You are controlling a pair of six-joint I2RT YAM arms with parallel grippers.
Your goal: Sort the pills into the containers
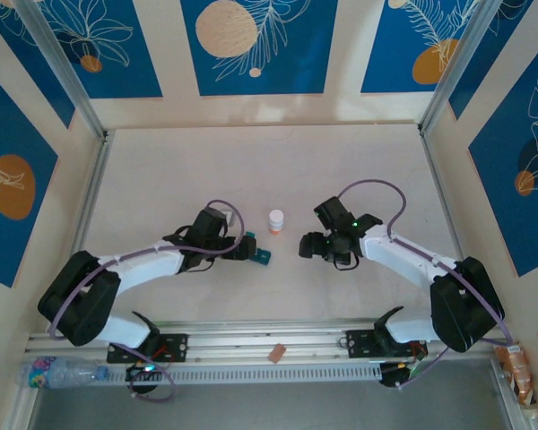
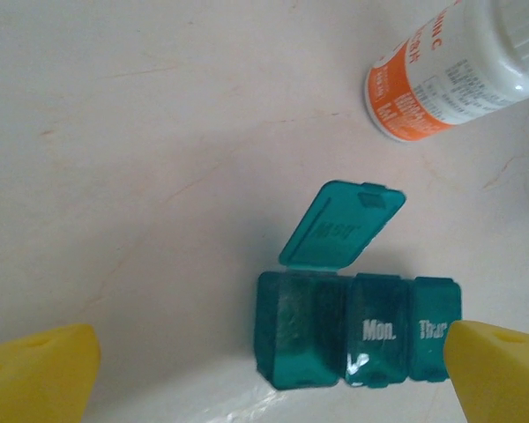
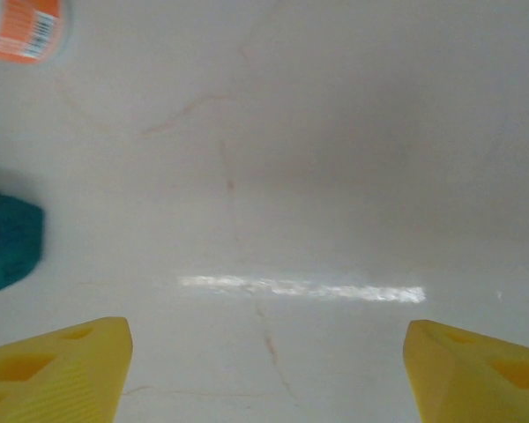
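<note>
left jaws: spread wide, holding nothing. in the left wrist view the yellow fingertips (image 2: 44, 370) stand either side of the pill organiser (image 2: 357, 335), which lies on the worktop (image 2: 159, 132) just ahead of them. the organiser's long axis runs across the gap, from fingertip to fingertip. its end is just beside the right-hand fingertip, and there is clear space at the other.

right jaws: also spread wide and empty, over bare worktop.

organiser location: between the two arms, just right of the left jaws and on their near side. the right jaws are further off, with open worktop between. the left arm (image 1: 152, 262) is the nearer one.

organiser state: the lid (image 2: 339, 225) of one end compartment stands open; the two compartments beside it are shut. the contents of the open compartment cannot be determined.

surroundings: a white bottle (image 2: 463, 66) with an orange label lies just beyond the organiser on the far side, apart from it. no loose pills are visible, so they are probably inside the bottle. nothing blocks either arm's approach to the bottle or the organiser.
</note>
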